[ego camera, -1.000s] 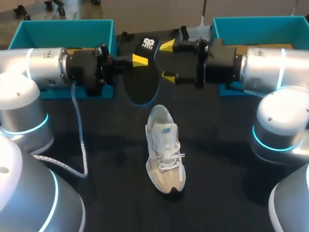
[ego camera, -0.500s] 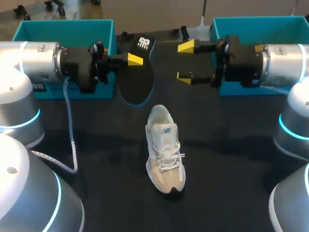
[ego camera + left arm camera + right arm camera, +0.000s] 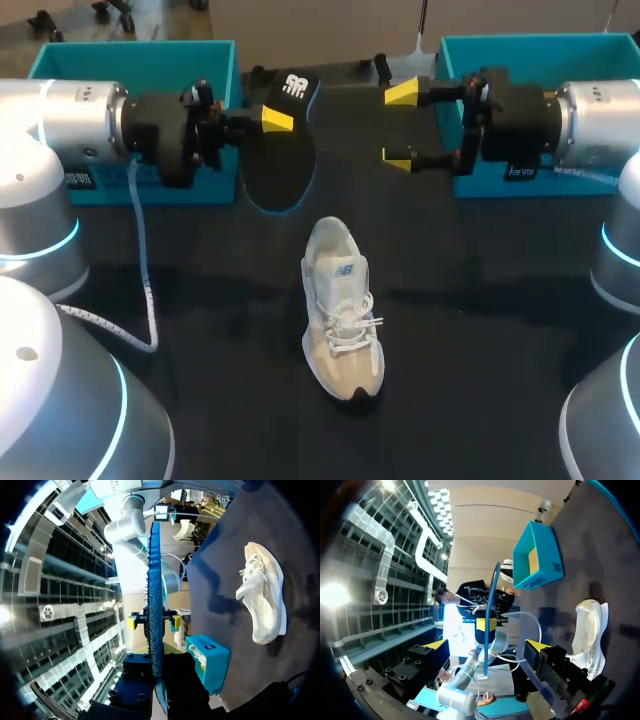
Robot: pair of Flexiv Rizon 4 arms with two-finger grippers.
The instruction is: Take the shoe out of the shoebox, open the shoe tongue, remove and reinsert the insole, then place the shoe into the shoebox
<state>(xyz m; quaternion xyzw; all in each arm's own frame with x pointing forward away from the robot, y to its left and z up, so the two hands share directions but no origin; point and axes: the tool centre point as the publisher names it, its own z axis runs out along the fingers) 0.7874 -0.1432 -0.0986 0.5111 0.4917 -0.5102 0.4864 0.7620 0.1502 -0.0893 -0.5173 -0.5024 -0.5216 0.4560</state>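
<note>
While left claw point(image 3: 275, 120) apparently clenched on one insole point(image 3: 280, 165), right claw point(image 3: 401, 126) released; one shoe point(image 3: 340, 310).

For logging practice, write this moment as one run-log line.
left gripper: shut on insole above table | right gripper: open, clear of insole | shoe: on table, untouched

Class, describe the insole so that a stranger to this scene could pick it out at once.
On the black table, look to the far side, in the gap between the left box and the right box, both teal. There the left gripper holds the insole, just beyond the white shoe. It is the only flat, dark, foot-shaped piece, with a blue edge and a white mark at one end.
</note>
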